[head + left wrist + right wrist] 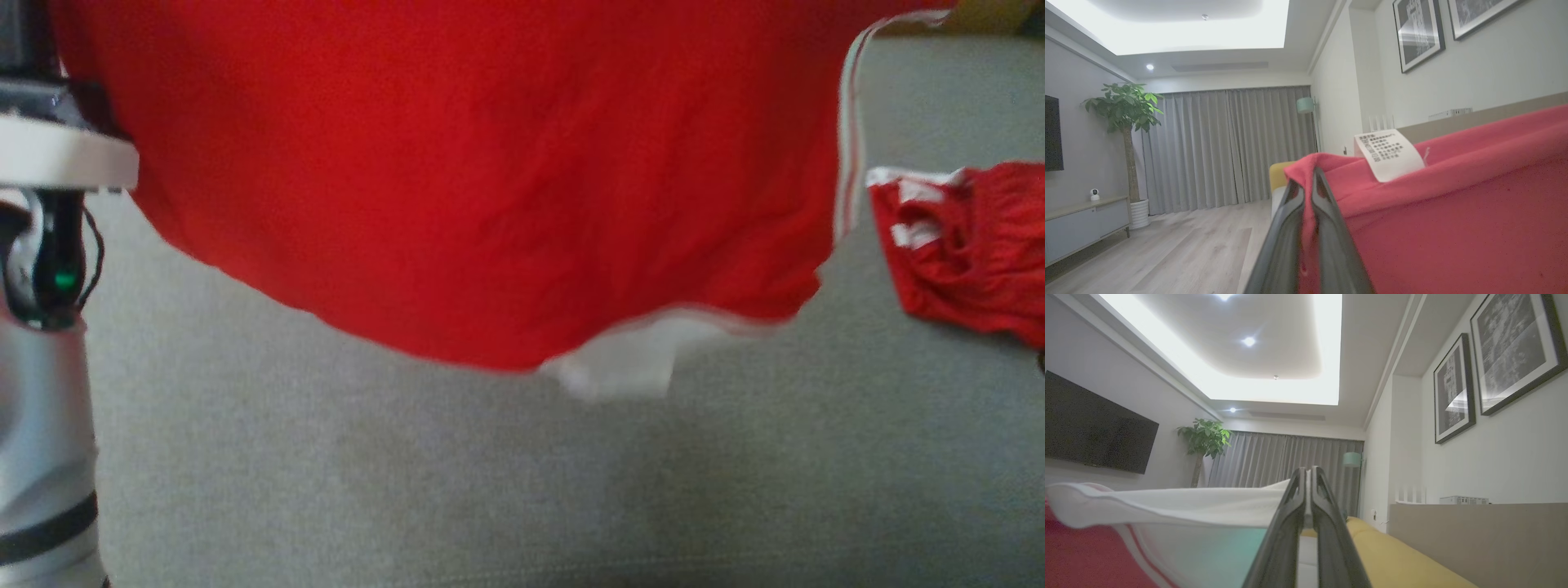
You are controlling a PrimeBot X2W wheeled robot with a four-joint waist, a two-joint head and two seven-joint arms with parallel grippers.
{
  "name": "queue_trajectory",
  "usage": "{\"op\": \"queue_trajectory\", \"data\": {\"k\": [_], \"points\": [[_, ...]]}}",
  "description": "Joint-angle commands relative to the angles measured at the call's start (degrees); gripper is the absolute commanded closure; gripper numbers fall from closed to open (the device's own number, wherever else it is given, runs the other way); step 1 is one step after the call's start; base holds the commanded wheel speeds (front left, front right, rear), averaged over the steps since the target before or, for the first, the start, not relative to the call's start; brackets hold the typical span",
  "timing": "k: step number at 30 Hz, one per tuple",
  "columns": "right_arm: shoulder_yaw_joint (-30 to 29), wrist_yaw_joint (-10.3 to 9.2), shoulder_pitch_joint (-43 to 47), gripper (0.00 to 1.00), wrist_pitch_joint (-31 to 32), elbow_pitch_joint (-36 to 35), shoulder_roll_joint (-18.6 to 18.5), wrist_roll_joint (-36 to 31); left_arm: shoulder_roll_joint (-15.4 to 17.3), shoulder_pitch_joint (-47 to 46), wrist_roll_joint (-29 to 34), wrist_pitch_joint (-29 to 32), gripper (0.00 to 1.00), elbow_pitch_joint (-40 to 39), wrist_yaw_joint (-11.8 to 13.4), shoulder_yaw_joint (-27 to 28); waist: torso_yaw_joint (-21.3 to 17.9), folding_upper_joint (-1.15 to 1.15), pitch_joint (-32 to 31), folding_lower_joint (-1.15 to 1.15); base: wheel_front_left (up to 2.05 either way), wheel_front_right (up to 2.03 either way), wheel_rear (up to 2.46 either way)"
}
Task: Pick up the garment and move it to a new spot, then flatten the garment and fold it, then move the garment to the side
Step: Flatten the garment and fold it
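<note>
progress sits in the first step: garment hangs in the air above the grey cushion, not yet set down, flattened or folded. left gripper is clenched on a red edge beside the care label. right gripper is clenched on a white edge of it. the head view is blurred and cuts off the cloth's top, so its shape is unclear. a second red bundle lies far right, apart.

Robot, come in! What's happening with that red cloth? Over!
Left jaws shut on red garment. Right jaws shut on its white edge. Garment hangs above grey surface. Second red garment lies at right, apart.
</note>
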Motion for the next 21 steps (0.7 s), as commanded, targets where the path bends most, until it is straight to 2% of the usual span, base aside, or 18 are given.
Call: {"op": "queue_trajectory", "data": {"k": [1, 6, 10, 14, 17, 21], "points": [[0.7, 0.36, -3.4, 1.00, 1.2, -0.7, 0.1, -1.0, 2.5, -3.5, 0.5, 1.4, 1.00, -0.1, 0.1, 1.2, 1.2, 0.00, 5.4, 0.00, 0.00, 0.00, 0.00], [1.5, 0.36, -12.4, 1.00, -0.6, 7.9, 1.7, -4.0, 0.2, -11.6, 1.4, 1.5, 1.00, 7.3, 1.0, -1.6, 2.1, 0.00, 14.3, 0.00, 0.00, 0.00, 0.00], [-1.5, 0.36, -23.1, 1.00, -7.3, 17.1, 3.7, -7.6, -1.3, -23.0, 3.9, -5.0, 1.00, 15.1, 3.5, -2.6, 2.0, 0.00, 18.6, 0.00, 0.00, 0.00, 0.00], [-5.4, 0.36, -30.9, 1.00, -12.8, 23.7, 5.4, -11.4, -2.5, -31.6, 4.6, -9.7, 1.00, 21.1, 5.6, -2.2, 1.3, 0.00, 19.4, 0.00, 0.00, 0.00, 0.00], [-5.5, 0.36, -30.4, 1.00, -14.1, 26.8, 6.5, -11.7, -3.3, -31.8, 4.4, -10.7, 1.00, 24.5, 5.4, -2.1, 0.4, 0.00, 18.4, 0.00, 0.00, 0.00, 0.00], [-4.3, 0.36, -22.6, 1.00, -14.7, 29.6, 7.5, -7.3, -5.4, -24.1, 1.9, -11.0, 1.00, 27.0, 5.7, 0.5, -0.8, 0.00, 16.8, 0.00, 0.00, 0.00, 0.00]]}}
